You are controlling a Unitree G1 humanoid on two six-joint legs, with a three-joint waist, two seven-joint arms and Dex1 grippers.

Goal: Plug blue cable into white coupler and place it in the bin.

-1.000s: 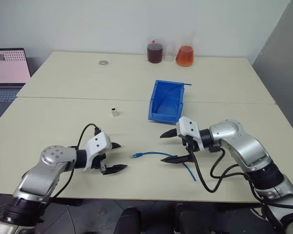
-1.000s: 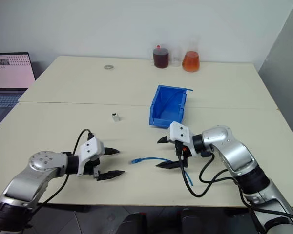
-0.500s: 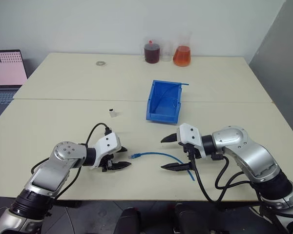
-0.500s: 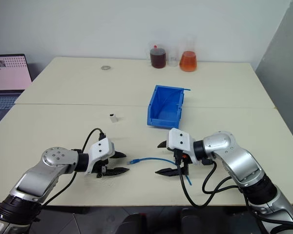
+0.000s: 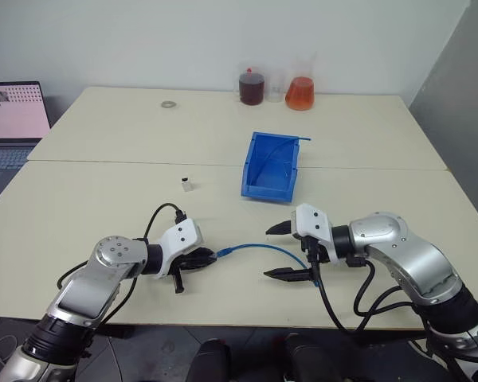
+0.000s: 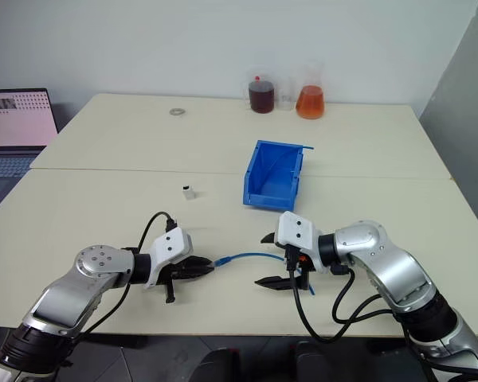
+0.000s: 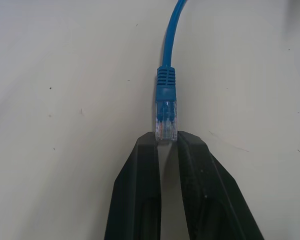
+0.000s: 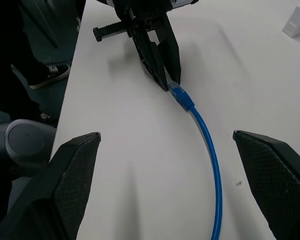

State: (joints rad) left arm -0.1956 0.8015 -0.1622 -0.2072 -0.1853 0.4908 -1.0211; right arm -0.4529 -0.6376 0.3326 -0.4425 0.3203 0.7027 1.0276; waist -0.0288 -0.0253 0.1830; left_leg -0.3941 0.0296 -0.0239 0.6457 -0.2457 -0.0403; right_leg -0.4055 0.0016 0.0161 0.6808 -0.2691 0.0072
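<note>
The left end effector (image 5: 209, 258) is clenched on the clear plug (image 7: 166, 120) at the end of the blue cable (image 5: 267, 249). In the left wrist view only the rear tip of the plug sits between the two black fingertips (image 7: 150, 150); most of the plug body and its blue strain-relief boot project beyond them. The cable lies on the table (image 5: 103, 199), running from the plug towards the right end effector (image 5: 280, 251), whose fingers are spread wide and grasp nothing; the cable passes between them without visible contact.

The white coupler (image 5: 187, 185) stands on the table well apart from both end effectors, beyond the left arm. The bin (image 5: 272, 165) sits farther back, near the table's centre seam, open top up, with another blue cable seen inside.

Task status, as judged: the plug is secured, but the coupler is not yet picked up and insertion has not begun.

Probable faults from this state:
- Plug slip or rotation. Cause: shallow grip on the plug tip only; the cable's drag on lifting may twist it out.
- Misaligned insertion. Cause: the plug pivoting between the fingertips when pressed against the coupler opening.
- Coupler toppling or sliding. Cause: it is small and light, so an off-centre approach would push it away.
- Cable snagging. Cause: its free length lies between the right fingers.
</note>
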